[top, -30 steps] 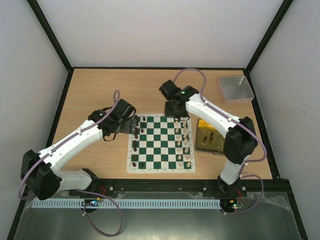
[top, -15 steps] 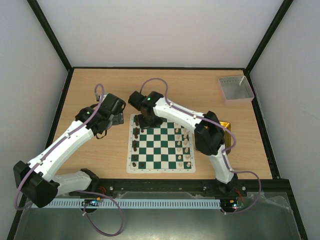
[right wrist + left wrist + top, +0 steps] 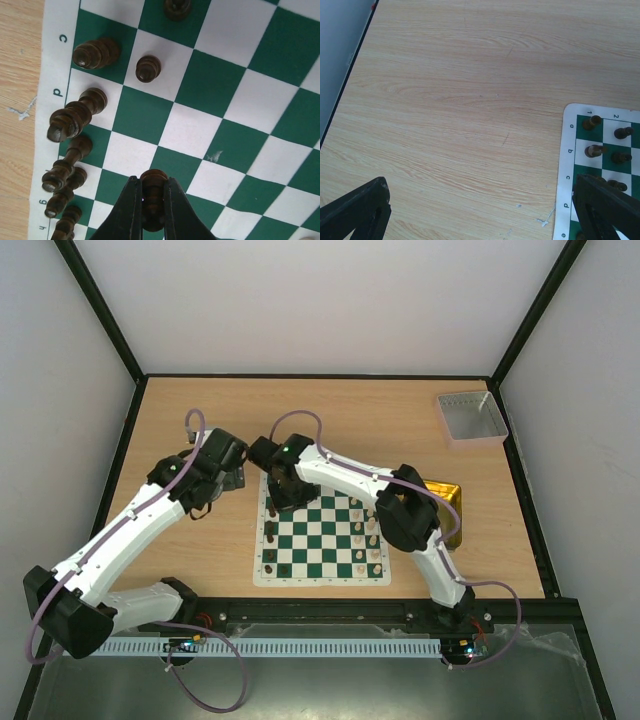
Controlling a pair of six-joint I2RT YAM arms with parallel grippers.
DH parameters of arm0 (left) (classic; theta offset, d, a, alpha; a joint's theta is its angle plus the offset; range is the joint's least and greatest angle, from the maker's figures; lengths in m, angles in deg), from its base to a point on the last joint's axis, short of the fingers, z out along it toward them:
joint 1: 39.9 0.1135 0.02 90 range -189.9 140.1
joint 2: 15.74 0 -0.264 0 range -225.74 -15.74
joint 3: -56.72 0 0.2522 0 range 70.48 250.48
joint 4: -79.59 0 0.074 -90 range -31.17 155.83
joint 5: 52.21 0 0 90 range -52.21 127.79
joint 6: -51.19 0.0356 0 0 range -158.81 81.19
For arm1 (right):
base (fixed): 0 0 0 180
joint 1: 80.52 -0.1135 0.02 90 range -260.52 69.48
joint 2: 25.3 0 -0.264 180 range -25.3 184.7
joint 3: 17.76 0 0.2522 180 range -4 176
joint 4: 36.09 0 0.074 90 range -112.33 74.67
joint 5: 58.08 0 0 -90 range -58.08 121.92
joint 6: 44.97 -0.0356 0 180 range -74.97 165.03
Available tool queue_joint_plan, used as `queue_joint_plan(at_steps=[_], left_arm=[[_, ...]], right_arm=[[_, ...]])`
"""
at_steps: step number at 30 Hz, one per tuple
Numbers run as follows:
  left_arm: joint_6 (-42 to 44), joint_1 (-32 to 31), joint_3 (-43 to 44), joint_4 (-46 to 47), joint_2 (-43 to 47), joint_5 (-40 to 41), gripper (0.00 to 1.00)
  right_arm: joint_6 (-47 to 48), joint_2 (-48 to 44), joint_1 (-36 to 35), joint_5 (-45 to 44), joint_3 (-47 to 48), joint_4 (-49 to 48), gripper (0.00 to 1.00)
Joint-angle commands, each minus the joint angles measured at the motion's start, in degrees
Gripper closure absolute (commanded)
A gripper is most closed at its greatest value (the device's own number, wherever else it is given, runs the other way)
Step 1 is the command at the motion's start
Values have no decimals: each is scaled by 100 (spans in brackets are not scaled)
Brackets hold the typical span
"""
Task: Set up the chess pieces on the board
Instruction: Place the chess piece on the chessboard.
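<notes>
**A:** What has the right gripper got?

**B:** Its two black fingers are pinched tight on a small dark brown turned chess piece, gripped by its sides with the head towards the wrist camera. It sits over a green square near the lettered edge of the flat green-and-white chess mat. I cannot tell whether its base touches the mat.

**A:** And the other pieces?

**B:** A row of dark brown chess pieces runs along that lettered edge, with several small dark pawns a square inward. From above, the cream-white chess pieces line the mat's right edge.

**A:** The left gripper?

**B:** Jaws spread wide with nothing between them, above the bare light wooden table just off the mat's far left corner.

**A:** Anything else on the table?

**B:** A translucent yellow tray lies beside the mat's right edge, partly behind the right arm. A shallow grey tray sits at the far right corner.
</notes>
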State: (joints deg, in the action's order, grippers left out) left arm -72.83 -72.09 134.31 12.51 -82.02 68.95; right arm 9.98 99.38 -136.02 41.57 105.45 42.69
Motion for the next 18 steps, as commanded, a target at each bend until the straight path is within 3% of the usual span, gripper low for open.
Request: queue_joint_plan(at_steps=[1, 18], left_arm=[[-171, -49, 152, -225, 176, 300, 1], [-168, -377, 121, -166, 325, 503, 1]], right_arm=[[22, 240, -60, 28, -3, -14, 96], [5, 613, -64, 229, -3, -267, 96]])
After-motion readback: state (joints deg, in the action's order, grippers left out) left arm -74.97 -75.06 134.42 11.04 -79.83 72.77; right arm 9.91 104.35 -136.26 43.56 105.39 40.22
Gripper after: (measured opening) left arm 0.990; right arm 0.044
